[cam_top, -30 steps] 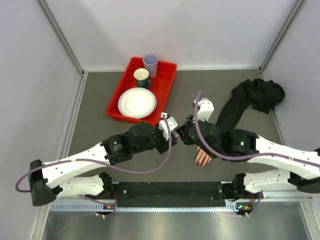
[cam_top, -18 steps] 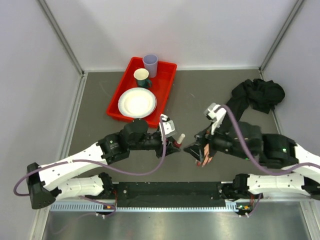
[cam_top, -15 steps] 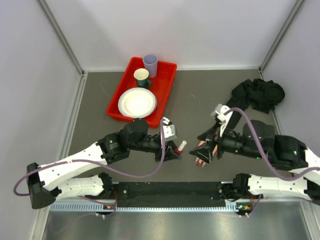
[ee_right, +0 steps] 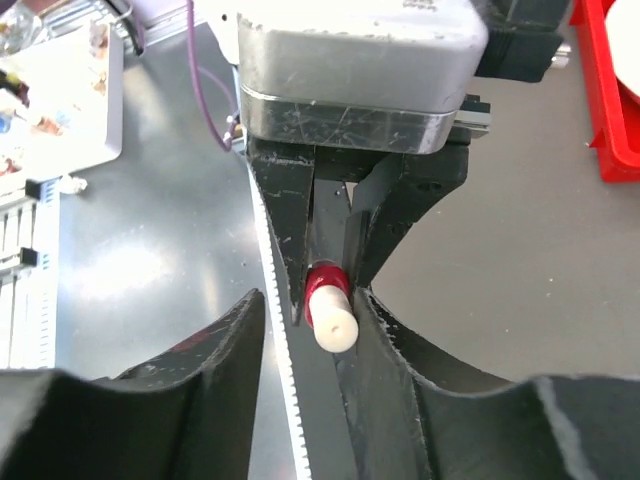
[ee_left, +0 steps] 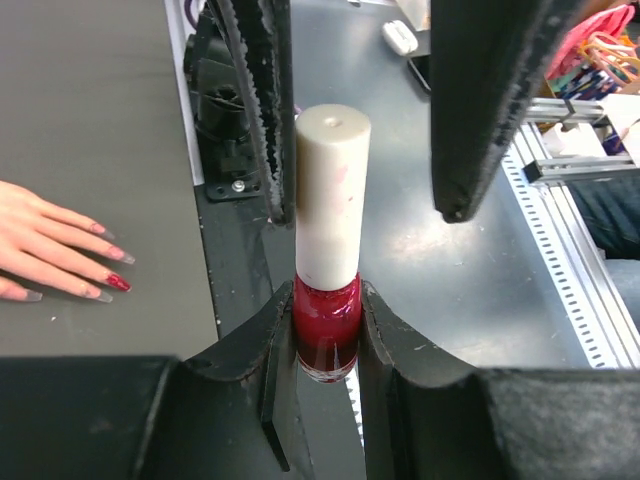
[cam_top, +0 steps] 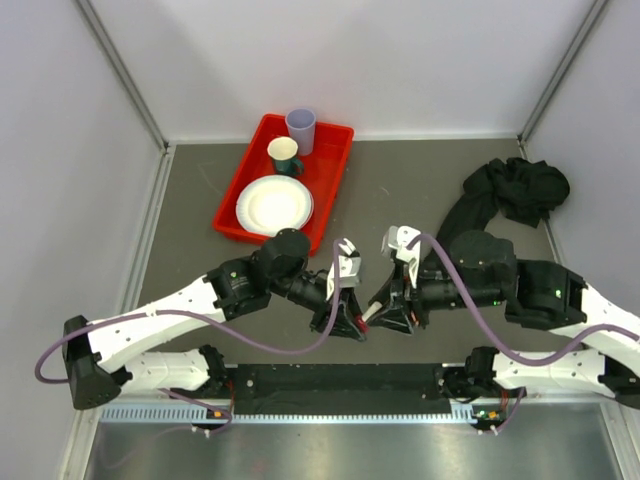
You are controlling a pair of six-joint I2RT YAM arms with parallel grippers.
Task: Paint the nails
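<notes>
My left gripper (cam_top: 345,322) is shut on a small polish bottle (ee_left: 327,330) of red glass with a tall white cap (ee_left: 331,190), held near the table's front edge. My right gripper (cam_top: 385,312) is open and faces it. Its fingers (ee_left: 262,100) straddle the cap, which lies close against one finger in the right wrist view (ee_right: 332,322). The skin-coloured mannequin hand (ee_left: 45,235) lies flat on the table to the left in the left wrist view. One of its nails (ee_left: 118,283) is red, the others pale pink. In the top view the right arm hides the hand.
A red tray (cam_top: 335,165) at the back left holds a white plate (cam_top: 274,205), a green cup (cam_top: 284,155) and a lavender cup (cam_top: 301,128). A black cloth (cam_top: 505,195) lies at the back right. A black rail (cam_top: 340,380) runs along the near edge.
My left gripper has carried the bottle right and nearer. My right gripper has swung left, off the mannequin hand, and now straddles the bottle's cap.
</notes>
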